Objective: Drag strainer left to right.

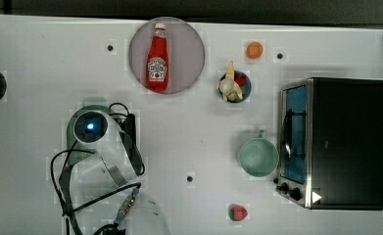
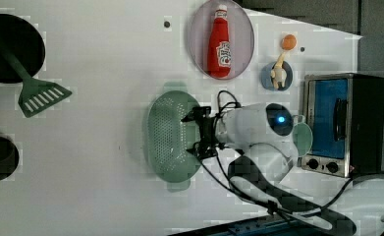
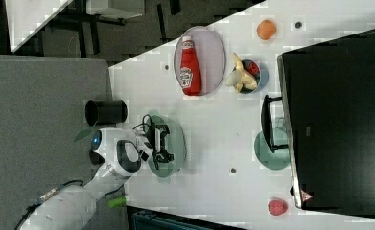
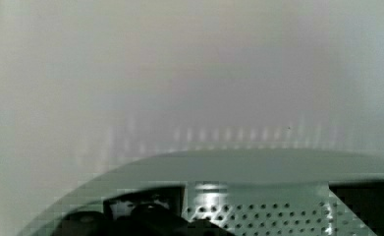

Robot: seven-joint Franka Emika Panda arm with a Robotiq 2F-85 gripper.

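Observation:
The strainer [image 2: 170, 137], a pale mint-green oval bowl with tiny holes, rests on the white table [image 2: 101, 162]. In the top view the arm covers most of it, leaving a green edge of the strainer [image 1: 73, 131] showing. My gripper [image 2: 191, 133] is open with its fingers down inside the strainer, at the side nearest the arm, at the left view's right of the bowl. Its black fingers [image 2: 188, 118] are spread wide and hold nothing. In the right view the gripper [image 3: 163, 143] reaches into the strainer [image 3: 177, 143]. The wrist view shows the strainer's rim [image 4: 258, 166] and perforated wall close up between the fingers.
A ketchup bottle [image 1: 157, 58] lies on a round plate [image 1: 191, 54]. A teal mug [image 1: 257, 156] stands beside the toaster oven [image 1: 336, 142]. A small bowl with a banana [image 1: 232, 84], an orange [image 1: 254, 49] and a strawberry [image 1: 237, 212] are nearby. A green spatula [image 2: 40, 97] and black pots [image 2: 13, 46] show in the left view.

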